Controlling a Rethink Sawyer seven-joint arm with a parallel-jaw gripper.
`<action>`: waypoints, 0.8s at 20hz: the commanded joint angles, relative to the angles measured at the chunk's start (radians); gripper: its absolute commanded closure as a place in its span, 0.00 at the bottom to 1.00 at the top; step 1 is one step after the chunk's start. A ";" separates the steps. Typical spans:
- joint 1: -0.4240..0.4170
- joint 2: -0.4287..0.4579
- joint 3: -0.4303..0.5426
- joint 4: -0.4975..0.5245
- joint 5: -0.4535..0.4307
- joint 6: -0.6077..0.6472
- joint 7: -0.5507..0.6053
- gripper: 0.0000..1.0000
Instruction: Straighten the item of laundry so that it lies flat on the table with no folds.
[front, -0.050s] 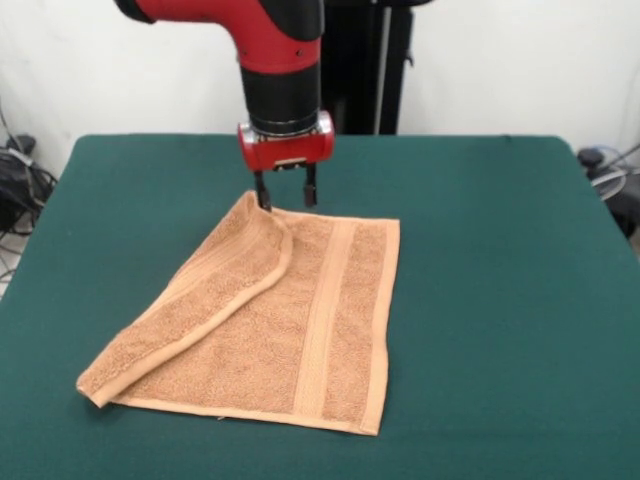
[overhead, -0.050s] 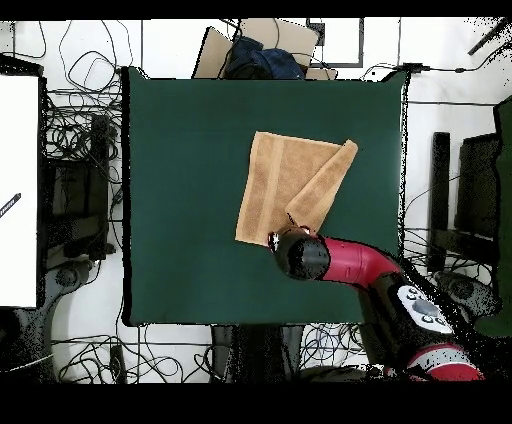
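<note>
Green table (front, -0.050s: 500, 300) carries peach towel (front, -0.050s: 330, 330), one side folded over diagonally. Gripper (front, -0.050s: 285, 195) at towel's far folded corner, jaws wide open, one finger touching cloth.

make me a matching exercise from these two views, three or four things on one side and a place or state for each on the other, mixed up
Things
1. towel
2. end effector
3. table
4. folded flap

Places or states
A. dark green, bare around the cloth
B. lying doubled over along one side of the cloth
C. peach-orange, partly folded, not flat
D. open, at the cloth's far corner in the front view

Pairs: 1-C, 2-D, 3-A, 4-B
</note>
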 joint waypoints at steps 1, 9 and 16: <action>0.013 -0.051 0.043 0.042 0.046 0.020 0.166 0.00; 0.018 -0.046 0.045 0.027 0.046 0.015 0.163 0.00; 0.016 -0.045 0.046 0.030 0.044 0.008 0.164 0.00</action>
